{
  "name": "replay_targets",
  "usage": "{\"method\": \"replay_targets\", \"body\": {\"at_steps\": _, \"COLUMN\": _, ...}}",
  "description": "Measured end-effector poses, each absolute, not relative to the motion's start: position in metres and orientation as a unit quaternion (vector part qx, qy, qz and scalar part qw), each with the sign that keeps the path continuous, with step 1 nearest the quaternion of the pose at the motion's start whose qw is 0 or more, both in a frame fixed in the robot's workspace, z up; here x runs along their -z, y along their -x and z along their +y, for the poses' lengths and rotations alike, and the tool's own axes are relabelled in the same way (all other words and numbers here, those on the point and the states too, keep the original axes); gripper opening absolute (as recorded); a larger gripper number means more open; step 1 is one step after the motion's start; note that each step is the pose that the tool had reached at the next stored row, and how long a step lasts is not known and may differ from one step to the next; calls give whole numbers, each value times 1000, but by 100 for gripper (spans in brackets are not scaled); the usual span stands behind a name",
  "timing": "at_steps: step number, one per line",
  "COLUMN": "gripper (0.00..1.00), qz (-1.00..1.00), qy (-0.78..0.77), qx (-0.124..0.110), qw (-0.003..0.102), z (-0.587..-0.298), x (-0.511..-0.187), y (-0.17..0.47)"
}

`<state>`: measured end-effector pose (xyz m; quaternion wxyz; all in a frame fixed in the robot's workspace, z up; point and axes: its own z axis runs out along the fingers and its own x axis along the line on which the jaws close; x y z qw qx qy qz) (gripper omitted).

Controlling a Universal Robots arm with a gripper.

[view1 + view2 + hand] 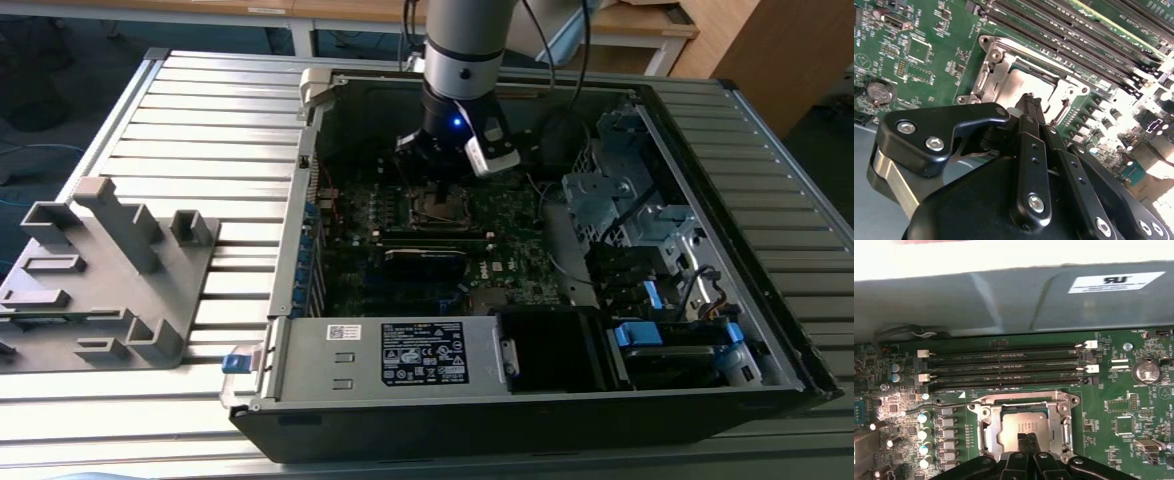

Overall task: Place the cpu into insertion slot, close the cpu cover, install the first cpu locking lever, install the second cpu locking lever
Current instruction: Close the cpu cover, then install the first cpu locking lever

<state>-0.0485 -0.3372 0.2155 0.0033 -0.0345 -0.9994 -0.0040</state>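
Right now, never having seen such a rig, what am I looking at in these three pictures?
The machine is a single robot arm with a gripper at its end. The exterior view is from a camera standing off the arm: an opened computer case lies on a slatted metal table, with a grey plastic fixture at the exterior view's left. The arm reaches down into the case. Both wrist views come from cameras riding on the arm, looking closely at the green motherboard. There the cpu, a silver square, lies set into the board, with the cpu cover seeming to lie down around it. The gripper, shut and holding nothing visible, is right at the cpu; whether it touches is unclear.
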Motion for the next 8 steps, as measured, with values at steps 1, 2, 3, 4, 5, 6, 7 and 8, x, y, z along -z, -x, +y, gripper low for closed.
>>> {"method": "replay_targets", "body": {"at_steps": 1, "gripper": 11, "qz": -999, "qy": 34, "qx": 4, "qw": 3, "z": -337, "x": -215, "y": 49}}
{"method": "replay_targets", "body": {"at_steps": 2, "gripper": 11, "qz": -999, "qy": 34, "qx": 4, "qw": 3, "z": -337, "x": -215, "y": 50}}
{"method": "replay_targets", "body": {"at_steps": 3, "gripper": 11, "qz": -999, "qy": 34, "qx": 4, "qw": 3, "z": -337, "x": -215, "y": 50}}
{"method": "replay_targets", "body": {"at_steps": 4, "gripper": 11, "qz": -999, "qy": 34, "qx": 4, "qw": 3, "z": -337, "x": -215, "y": 50}}
{"method": "replay_targets", "body": {"at_steps": 5, "gripper": 11, "qz": -999, "qy": 34, "qx": 4, "qw": 3, "z": -337, "x": -215, "y": 50}}
{"method": "replay_targets", "body": {"at_steps": 6, "gripper": 11, "qz": -999, "qy": 34, "qx": 4, "qw": 3, "z": -337, "x": -214, "y": 50}}
{"method": "replay_targets", "body": {"at_steps": 7, "gripper": 11, "qz": -999, "qy": 34, "qx": 4, "qw": 3, "z": -337, "x": -214, "y": 50}}
{"method": "replay_targets", "body": {"at_steps": 8, "gripper": 11, "qz": -999, "qy": 34, "qx": 4, "qw": 3, "z": -337, "x": -214, "y": 50}}
